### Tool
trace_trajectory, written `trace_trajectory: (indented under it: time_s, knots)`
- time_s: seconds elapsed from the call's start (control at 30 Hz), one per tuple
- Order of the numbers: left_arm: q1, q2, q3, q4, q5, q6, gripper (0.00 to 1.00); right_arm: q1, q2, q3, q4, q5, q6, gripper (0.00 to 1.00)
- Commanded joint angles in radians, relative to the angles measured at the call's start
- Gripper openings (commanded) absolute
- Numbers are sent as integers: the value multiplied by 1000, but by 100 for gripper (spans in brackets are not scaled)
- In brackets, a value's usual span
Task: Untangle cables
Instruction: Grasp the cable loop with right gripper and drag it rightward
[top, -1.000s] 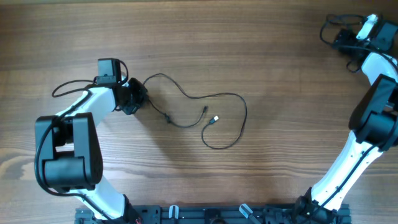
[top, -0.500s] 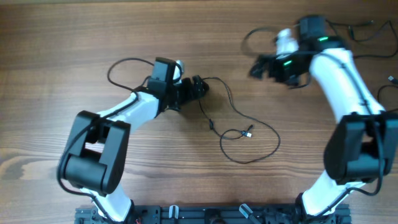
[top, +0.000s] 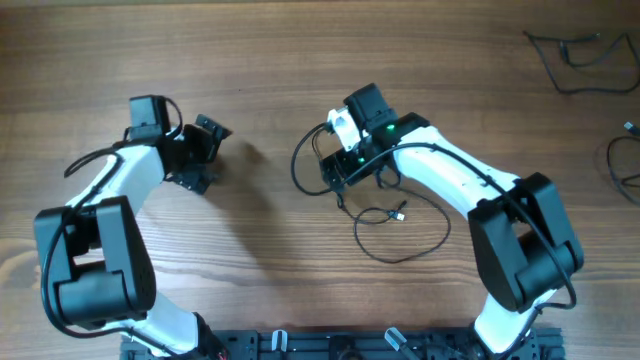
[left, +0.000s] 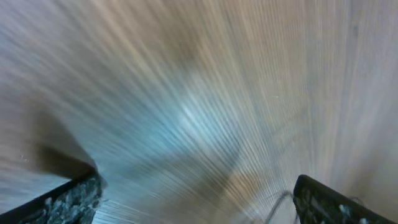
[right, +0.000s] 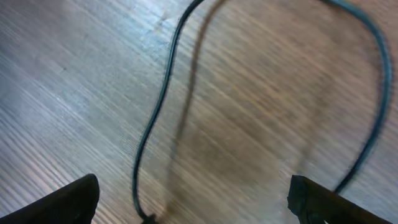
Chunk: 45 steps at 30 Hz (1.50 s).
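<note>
Both grippers open above the surface, one black cable looped near the middle.

Seen from overhead, the left gripper (top: 210, 156) is spread wide with nothing between its fingers, well apart from the cable (top: 446, 230) and at about 9 o'clock from it. The right gripper (top: 335, 168) hangs over the cable's 10 o'clock end, jaws parted too. Its wrist view shows a strand curving across the wooden surface (top: 300, 50) between the fingers, not grasped. From there the cable runs toward 4 o'clock into an open loop, with its small plug (top: 400, 214) lying inside. More cables (top: 572, 48) lie loose at the 1 o'clock corner. The left wrist view is blurred.
</note>
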Motion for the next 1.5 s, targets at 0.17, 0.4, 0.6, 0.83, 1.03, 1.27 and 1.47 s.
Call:
trace_trajectory:
  time_s: [0.17,0.4,0.6,0.83,1.03,1.27,1.47]
  knots:
    - [72,-15,-5,-58,-3,-11,100,74,17,-9,-169,-129,127,100]
    - [72,-15,-5,-61,-3,-11,100,137,12,56,-165,89,295,4]
    - [72,-14,-5,-76,-3,-11,100,-18,-173,527,-396,85,258,4]
    - [71,-14,-5,-79,-3,-11,100,-2,-295,473,-911,54,257,4]
    - [72,-14,-6,-83,-3,-11,100,106,-294,19,-602,50,266,66]
    - [71,-14,-6,-83,-3,-11,100,105,-294,-245,-328,130,361,100]
    - [71,-14,-6,-84,-3,-11,100,105,-294,-399,-98,220,-29,100]
